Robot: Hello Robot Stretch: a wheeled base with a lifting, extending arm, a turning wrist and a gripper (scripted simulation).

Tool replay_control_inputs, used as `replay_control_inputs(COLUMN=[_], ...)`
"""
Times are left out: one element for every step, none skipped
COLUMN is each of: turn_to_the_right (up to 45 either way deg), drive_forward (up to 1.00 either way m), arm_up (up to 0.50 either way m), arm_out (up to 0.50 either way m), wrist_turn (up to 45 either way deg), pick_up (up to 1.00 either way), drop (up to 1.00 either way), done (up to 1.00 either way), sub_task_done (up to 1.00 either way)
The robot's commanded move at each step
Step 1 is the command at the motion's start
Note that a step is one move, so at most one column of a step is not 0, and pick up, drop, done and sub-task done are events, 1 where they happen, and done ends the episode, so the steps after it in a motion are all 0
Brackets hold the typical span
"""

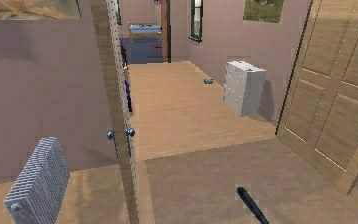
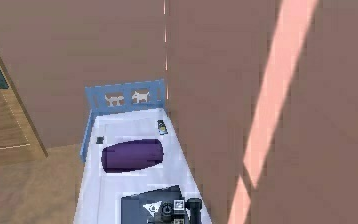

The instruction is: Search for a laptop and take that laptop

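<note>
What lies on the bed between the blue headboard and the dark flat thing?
A purple pillow lies between the headboard and the dark flat thing, seen in the arm side view.

A purple pillow [image 2: 132,155] on a white bed [image 2: 97,195] beyond the gripper [image 2: 169,210]; farther out, a blue headboard [image 2: 127,98] patterned with two pale animals.

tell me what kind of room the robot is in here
Probably a bedroom in a house: a bed with a blue headboard and a purple pillow, a white chest of drawers, and a panelled wooden room door.
</note>
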Motion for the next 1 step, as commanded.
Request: replay_control_inputs(turn_to_the_right=[0.0], drive_forward=[0.0], arm_up=[0.0], arm_out=[0.0], wrist_turn=[45.0], pick_up=[0.0], drop=[0.0], done=[0.0], sub_task_done=[0.0])
